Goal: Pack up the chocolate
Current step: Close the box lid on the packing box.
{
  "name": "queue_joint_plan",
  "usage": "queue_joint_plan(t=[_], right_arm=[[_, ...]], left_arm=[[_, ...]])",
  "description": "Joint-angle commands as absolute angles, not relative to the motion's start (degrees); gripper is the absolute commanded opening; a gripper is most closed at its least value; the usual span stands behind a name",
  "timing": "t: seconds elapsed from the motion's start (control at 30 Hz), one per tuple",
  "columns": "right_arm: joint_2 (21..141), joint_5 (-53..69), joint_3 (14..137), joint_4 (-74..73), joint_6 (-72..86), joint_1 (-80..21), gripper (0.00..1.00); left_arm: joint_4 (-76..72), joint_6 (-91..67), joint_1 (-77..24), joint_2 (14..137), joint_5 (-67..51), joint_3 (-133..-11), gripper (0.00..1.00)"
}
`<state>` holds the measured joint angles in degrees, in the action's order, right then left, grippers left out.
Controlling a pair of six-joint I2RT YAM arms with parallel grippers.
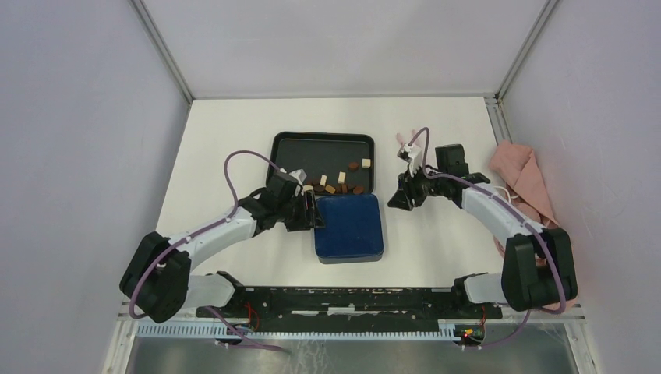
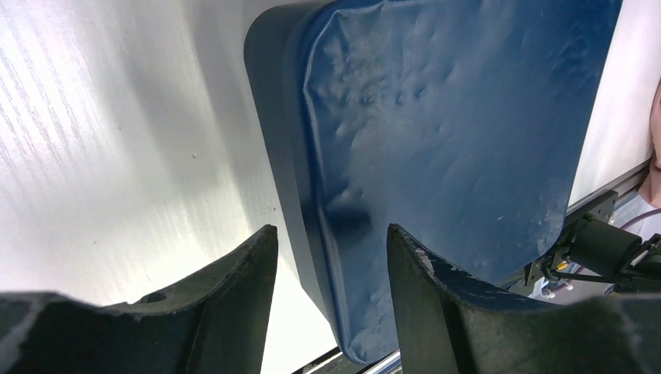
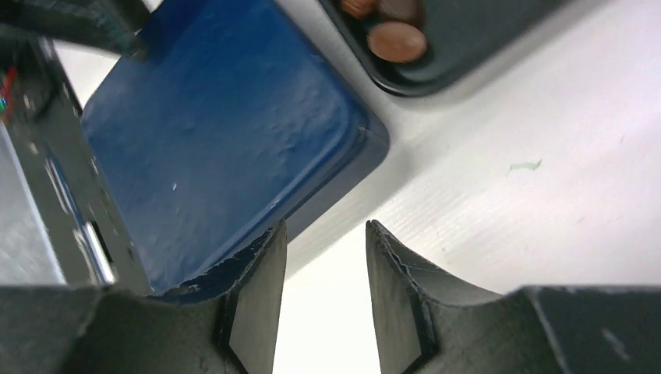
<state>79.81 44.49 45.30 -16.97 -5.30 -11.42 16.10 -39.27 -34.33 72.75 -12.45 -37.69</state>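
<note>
Chocolate pieces (image 1: 337, 182), brown and pale, lie loose in the near right corner of a black tray (image 1: 290, 153), scattered with no common heading; most are small blocks, a few round, too small from above to give each a long axis. Nearest the arm bases sits a blue box (image 1: 349, 227), lid on, flat on the white tabletop (image 1: 226, 140), its far edge just against the tray's near rim. It is close to square with rounded corners, slightly longer near-to-far; the top skin is wrinkled in the left wrist view. Left claw (image 1: 312, 212) sits low at the box's left edge, fingers part shut and perhaps gripping that edge; its wrist view shows the edge of the lid running between the two fingers, whether they touch it I cannot tell. Right claw (image 1: 407, 198) hovers just off the box's right far corner, over bare tabletop, fingers parted and empty; its wrist view takes in that corner and the tray corner with round brown pieces (image 3: 396, 40). Judgement: pieces sit out in the tray while the box is closed, and both claws flank the box, so the step in hand concerns the lid. The scene fits a lid about to be lifted for filling, or one just seated with some pieces left out; the contents are hidden. Any lid handling calls for a level pull or press from the rim so the box does not skid into the tray. A pink cloth (image 1: 521, 173) lies at the far right, apart from the work.
</note>
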Motion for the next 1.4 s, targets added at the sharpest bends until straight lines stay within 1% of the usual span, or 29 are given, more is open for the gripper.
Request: queue_joint_plan(t=[0.0, 0.07, 0.1, 0.17, 0.23, 0.3, 0.37, 0.4, 0.47, 0.53, 0.63, 0.77, 0.9, 0.97, 1.07, 1.17, 1.27, 1.37], right_arm=[[71.98, 54.68, 49.18, -33.72, -45.91, -13.36, 0.46], [71.12, 58.77, 50.43, -47.32, -68.5, -17.79, 0.45], [71.3, 58.74, 50.91, -52.63, -78.63, -21.18, 0.44], [72.02, 57.85, 51.29, -58.35, -87.01, -27.38, 0.4], [72.92, 55.4, 51.63, -56.34, -83.6, -33.62, 0.32], [72.88, 50.3, 50.37, -50.29, -75.16, -40.69, 0.24], [71.85, 41.47, 48.07, -41.92, -66.29, -47.65, 0.22], [71.82, 37.63, 47.41, -39.36, -64.85, -50.35, 0.22], [72.96, 32.93, 46.89, -36.48, -61.07, -54.86, 0.21], [75.43, 28.35, 47.85, -35.85, -58.23, -56.9, 0.18], [78.44, 23.38, 49.59, -37.16, -55.92, -57.83, 0.17], [76.29, 17.62, 48.1, -35.95, -53.21, -57.49, 0.17], [72.74, 15.96, 46.64, -37.2, -53.37, -56.02, 0.18], [71.95, 16.58, 46.36, -38.84, -54.18, -55.53, 0.19], [71.47, 19.45, 46.23, -41.49, -56.29, -54.94, 0.21], [70.77, 25.89, 47.44, -46.12, -60.14, -54.24, 0.23], [69.37, 33.33, 49.06, -50.46, -64.42, -53.36, 0.23], [68.18, 37.26, 51.66, -51.94, -64.77, -50.48, 0.25]], left_arm=[[14.67, -36.39, -35.06, 74.01, -12.96, -39.99, 0.59], [14.83, -36.26, -35.08, 74.66, -12.72, -40.27, 0.59], [14.85, -36.22, -35.11, 75.01, -12.71, -40.42, 0.59], [15.0, -36.06, -35.23, 75.56, -12.68, -40.83, 0.59], [15.34, -35.82, -35.56, 75.99, -12.53, -41.34, 0.59], [15.66, -35.77, -35.76, 76.13, -12.35, -41.86, 0.59], [15.84, -35.77, -36.03, 76.17, -12.16, -42.3, 0.59], [15.86, -35.77, -36.12, 76.12, -12.07, -42.56, 0.59], [15.98, -35.93, -36.4, 76.11, -11.96, -42.86, 0.59], [15.99, -36.0, -36.7, 76.32, -11.95, -43.11, 0.59], [16.0, -36.04, -37.03, 76.67, -11.87, -43.24, 0.6], [16.14, -35.87, -37.2, 76.95, -11.65, -43.39, 0.6], [16.13, -35.69, -37.28, 76.78, -11.67, -43.5, 0.61], [15.77, -35.6, -37.36, 76.59, -11.68, -43.59, 0.63], [15.36, -35.8, -37.43, 76.04, -11.69, -44.01, 0.66], [15.12, -35.97, -37.45, 74.55, -11.39, -44.04, 0.7], [15.6, -35.71, -37.44, 73.68, -11.16, -43.59, 0.7], [15.69, -35.36, -37.49, 73.89, -11.8, -42.82, 0.69]])
